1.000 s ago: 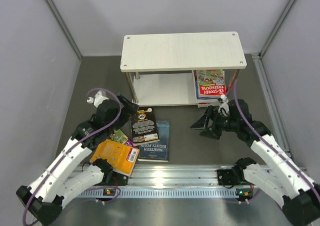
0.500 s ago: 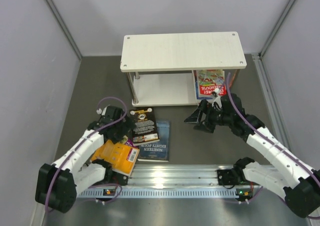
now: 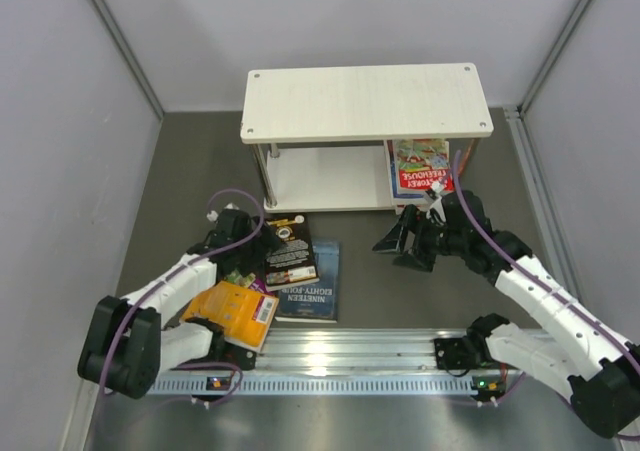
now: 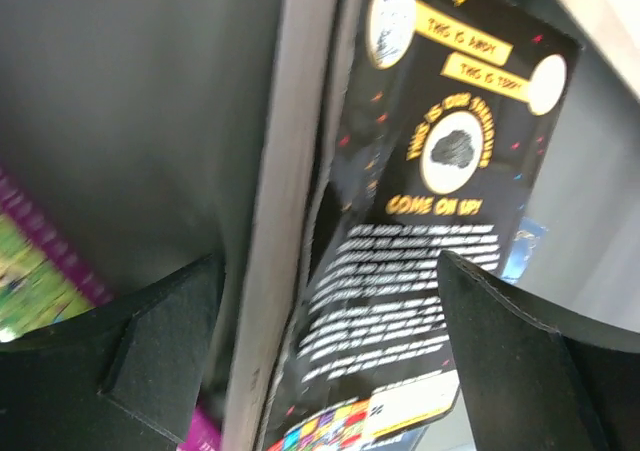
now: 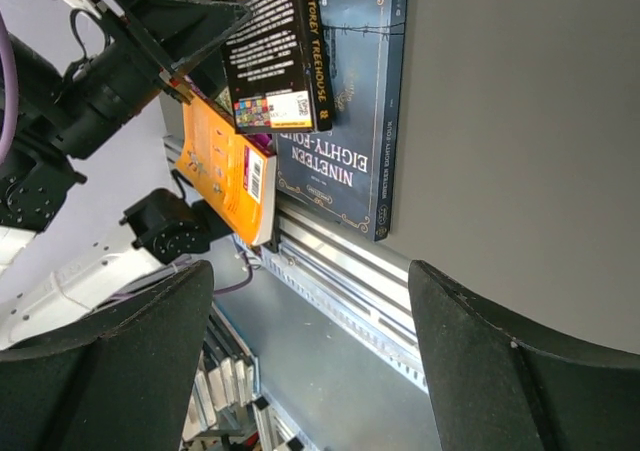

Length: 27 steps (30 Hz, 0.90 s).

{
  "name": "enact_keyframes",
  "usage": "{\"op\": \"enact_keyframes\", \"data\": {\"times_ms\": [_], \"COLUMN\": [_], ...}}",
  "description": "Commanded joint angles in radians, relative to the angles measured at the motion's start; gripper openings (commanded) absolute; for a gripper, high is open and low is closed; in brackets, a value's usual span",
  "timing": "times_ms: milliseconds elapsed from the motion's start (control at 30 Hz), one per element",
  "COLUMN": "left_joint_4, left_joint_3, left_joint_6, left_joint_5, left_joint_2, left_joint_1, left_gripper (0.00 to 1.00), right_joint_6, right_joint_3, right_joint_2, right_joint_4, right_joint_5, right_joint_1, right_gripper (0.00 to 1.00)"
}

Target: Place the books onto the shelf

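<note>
1. The shelf (image 3: 365, 101) stands at the back of the table (image 3: 190, 161). It has a top board and a low board.
2. A cartoon book (image 3: 420, 166) lies at the right end of the low board. The rest of that board is bare.
3. Four more books lie on the table in front of the shelf, on the left side.
4. The black book (image 3: 290, 251) lies on top of part of the dark blue book (image 3: 318, 289). Its far end is near a thin metal leg (image 3: 268, 176) of the shelf.
5. The orange book (image 3: 235, 311) lies near the metal rail (image 3: 340, 356). It covers part of the purple and green book (image 3: 238, 274).
6. The left gripper (image 4: 325, 271) is low at the left edge of the black book (image 4: 440, 201). Its jaws are wide apart, with that edge between them. I cannot tell if the fingers (image 4: 150, 351) touch the book.
7. The right gripper (image 3: 398, 249) hangs over bare table, just in front of the cartoon book. Its jaws are wide and hold nothing.
8. In the right wrist view, the dark blue book (image 5: 345, 111) lies well apart from the right gripper's fingers (image 5: 520, 371).
</note>
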Motion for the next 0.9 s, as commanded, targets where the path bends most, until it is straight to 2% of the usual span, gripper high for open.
{"op": "enact_keyframes", "data": {"times_ms": [0,67,200,233,400,433,600,867], "left_joint_4": [0.067,0.092,0.135,0.144,0.143,0.132,0.049,-0.105], "left_joint_3": [-0.048,-0.063,-0.094,-0.105,-0.123,-0.122,-0.080,0.072], "left_joint_6": [0.023,0.017,0.008,0.003,-0.003,-0.003,0.014,0.039], "left_joint_5": [0.060,0.088,0.100,0.100,0.100,0.100,0.096,0.154], "left_joint_2": [0.105,0.148,0.149,0.143,0.091,0.073,-0.018,-0.277], "left_joint_1": [0.003,0.003,0.003,0.003,0.003,0.003,0.003,0.002], "left_gripper": [0.90,0.87,0.75,0.61,0.19,0.02,0.00,0.00], "right_joint_6": [-0.013,-0.011,-0.006,-0.005,0.009,0.010,0.007,0.009], "right_joint_3": [0.025,0.029,0.029,0.023,-0.006,-0.014,-0.009,-0.041], "right_joint_2": [0.006,0.010,0.000,-0.003,-0.031,-0.033,-0.033,-0.072], "right_joint_4": [0.015,0.015,0.012,0.007,0.004,0.006,0.010,0.018], "right_joint_5": [0.017,0.022,0.032,0.035,0.045,0.045,0.045,0.046], "right_joint_1": [-0.006,-0.006,-0.006,-0.006,-0.006,-0.007,-0.009,-0.007], "right_gripper": [0.78,0.78,0.77,0.78,0.77,0.78,0.78,0.78]}}
